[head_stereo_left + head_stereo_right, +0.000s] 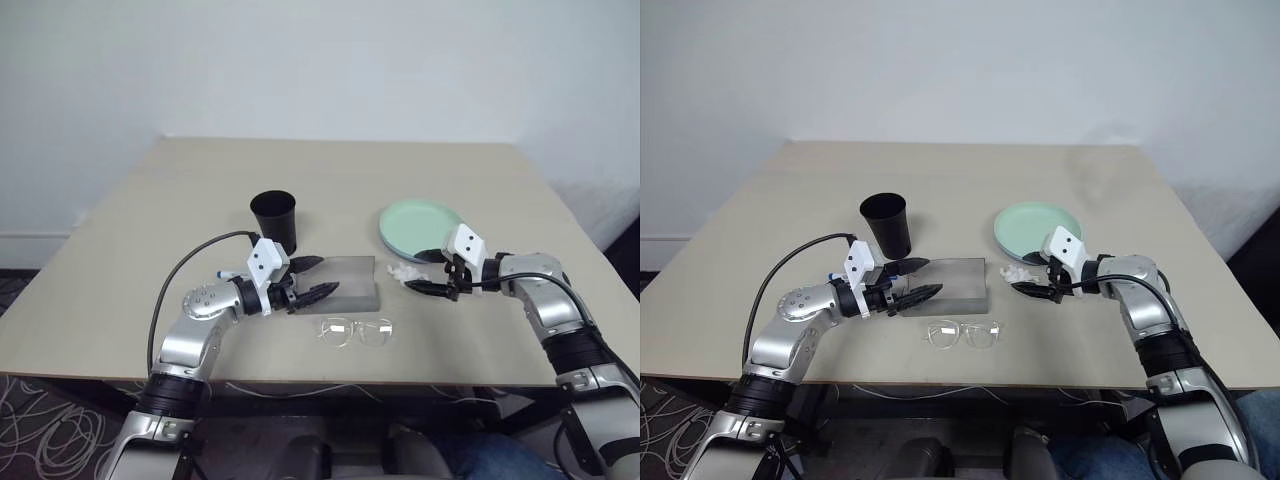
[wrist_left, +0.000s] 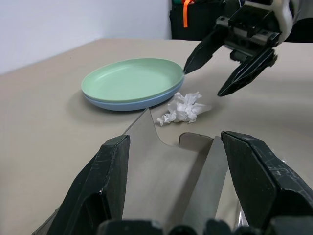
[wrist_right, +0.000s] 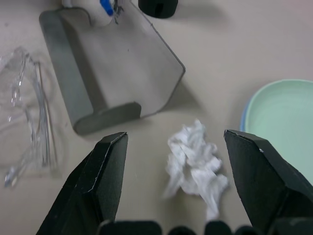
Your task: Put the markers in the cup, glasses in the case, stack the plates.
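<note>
Right gripper (image 1: pixel 432 279) hangs open and empty beside the stacked plates (image 1: pixel 420 226); left gripper (image 1: pixel 312 279), open, empty, over the case (image 1: pixel 345 284).

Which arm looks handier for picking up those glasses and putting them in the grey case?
Probably the left. Its open gripper hovers over the case, with the glasses lying just in front of that case. The right gripper, also open, sits farther off by the white scrap and stacked plates.
</note>
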